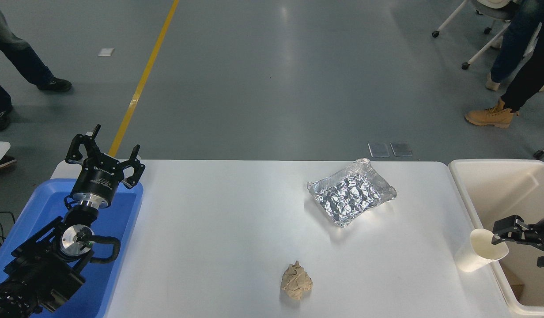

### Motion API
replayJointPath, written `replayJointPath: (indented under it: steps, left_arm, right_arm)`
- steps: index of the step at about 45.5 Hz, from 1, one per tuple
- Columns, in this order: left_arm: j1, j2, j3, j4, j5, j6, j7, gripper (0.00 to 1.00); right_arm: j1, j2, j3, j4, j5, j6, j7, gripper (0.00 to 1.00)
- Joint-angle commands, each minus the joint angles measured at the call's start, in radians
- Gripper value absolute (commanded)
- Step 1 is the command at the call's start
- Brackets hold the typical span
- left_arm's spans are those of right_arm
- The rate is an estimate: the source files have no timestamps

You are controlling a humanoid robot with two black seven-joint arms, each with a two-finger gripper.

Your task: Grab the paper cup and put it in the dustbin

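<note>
White table [219, 229] carries foil tray [351, 192], tan paper wad [296, 286], upright paper cup [478, 250] at right edge.

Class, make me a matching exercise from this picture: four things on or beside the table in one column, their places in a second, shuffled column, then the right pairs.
Things:
1. paper cup
2. foil tray
3. paper wad
4. blue tray

Places:
A. near edge, middle of the table
B. left end, under the parked left gripper
C. right edge, next to the dustbin
D. far side, right of centre

Pairs: 1-C, 2-D, 3-A, 4-B
</note>
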Motion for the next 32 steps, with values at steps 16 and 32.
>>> replayJointPath:
  steps: [16,32]
  left_arm:
    - [0.000,0.000,0.001,0.000,0.000,0.000,0.000,0.99]
    - [-0.001,0.000,-0.001,-0.001,0.000,-0.002,0.000,0.99]
  right_arm:
    - [-0.118,0.059,0.095,-0.068,0.056,-0.129,0.007,0.94]
    - [-0.112,0.092,0.086,-0.050,-0.055,-0.131,0.061,0.25]
